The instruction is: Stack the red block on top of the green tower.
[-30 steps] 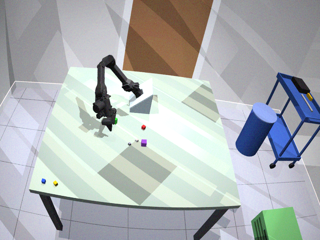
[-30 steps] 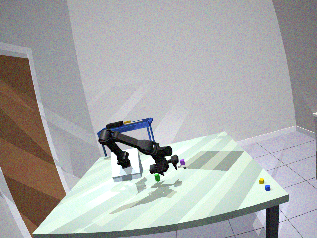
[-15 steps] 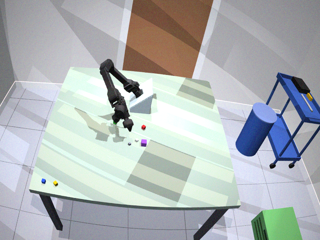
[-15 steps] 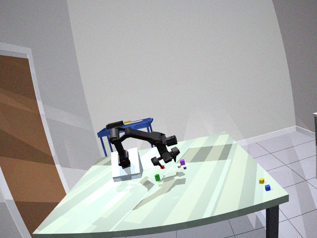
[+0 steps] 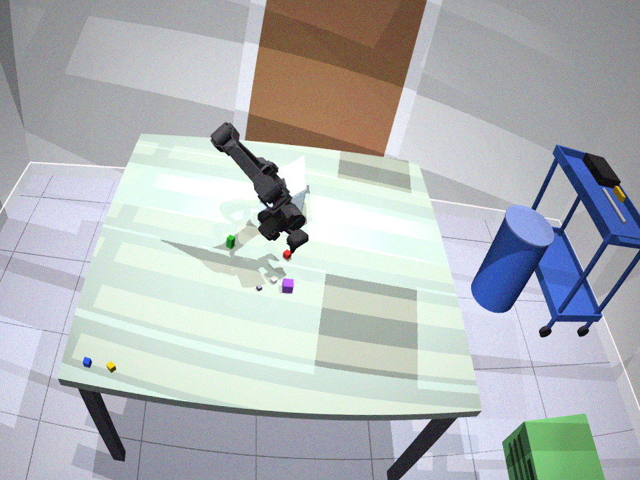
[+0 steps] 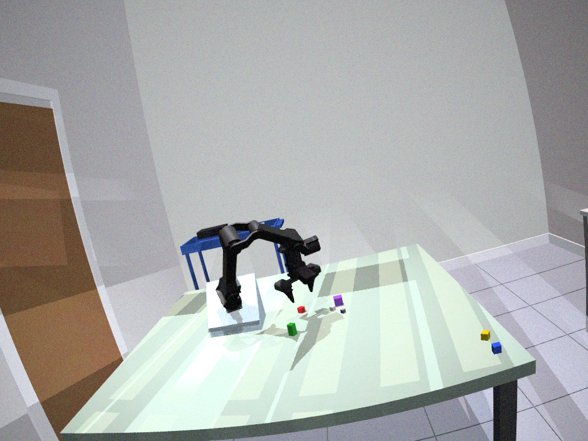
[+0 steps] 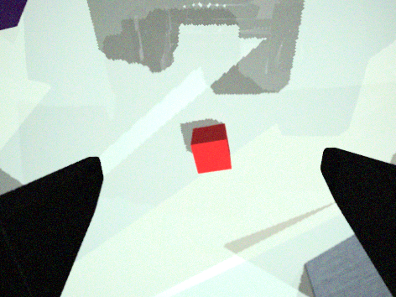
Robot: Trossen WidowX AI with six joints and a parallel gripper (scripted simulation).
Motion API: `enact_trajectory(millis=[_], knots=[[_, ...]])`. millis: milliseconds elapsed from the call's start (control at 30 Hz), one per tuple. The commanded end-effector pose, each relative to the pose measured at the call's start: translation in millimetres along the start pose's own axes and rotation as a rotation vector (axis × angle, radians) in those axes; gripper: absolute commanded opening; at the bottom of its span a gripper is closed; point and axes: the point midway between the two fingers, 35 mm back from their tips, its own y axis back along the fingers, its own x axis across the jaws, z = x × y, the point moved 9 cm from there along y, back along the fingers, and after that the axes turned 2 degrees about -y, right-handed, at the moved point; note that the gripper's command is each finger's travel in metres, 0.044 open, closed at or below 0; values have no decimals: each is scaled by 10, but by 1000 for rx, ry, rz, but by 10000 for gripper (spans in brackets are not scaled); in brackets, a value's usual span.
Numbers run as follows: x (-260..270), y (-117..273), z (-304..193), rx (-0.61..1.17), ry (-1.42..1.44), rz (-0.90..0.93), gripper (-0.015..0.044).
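Wrist view first: I have the red block (image 7: 211,148) sitting on the table (image 7: 260,218) ahead of and between my two fingers, which stand at either side of the frame. The jaws are spread wide apart and hold nothing. The block lies flat on the table, touching neither finger, with its small shadow just behind it.

From the top camera, my gripper (image 5: 294,243) hangs right over the red block (image 5: 287,253), pointing down. The green tower (image 5: 230,241) stands upright to the side of it, near but clearly apart, with bare table between the two. A purple block (image 5: 287,285) and two tiny pale and dark cubes (image 5: 266,283) lie a little nearer the front edge. A blue block (image 5: 87,362) and a yellow block (image 5: 110,366) sit together at a far corner of the table, well away from everything else.

The exterior camera shows my arm (image 6: 256,237) arched over from its white base plate (image 6: 246,308), with the gripper (image 6: 299,287) above the table surface and the red block (image 6: 301,309) just beneath it. The green tower (image 6: 291,329) stands alone closer to that camera.
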Motion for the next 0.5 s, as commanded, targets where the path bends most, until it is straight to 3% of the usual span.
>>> enact_trajectory(millis=[0,467], knots=[[56,-1,-297,-74,119,-59,440],[74,-134,-431,-117,182,-85,440]])
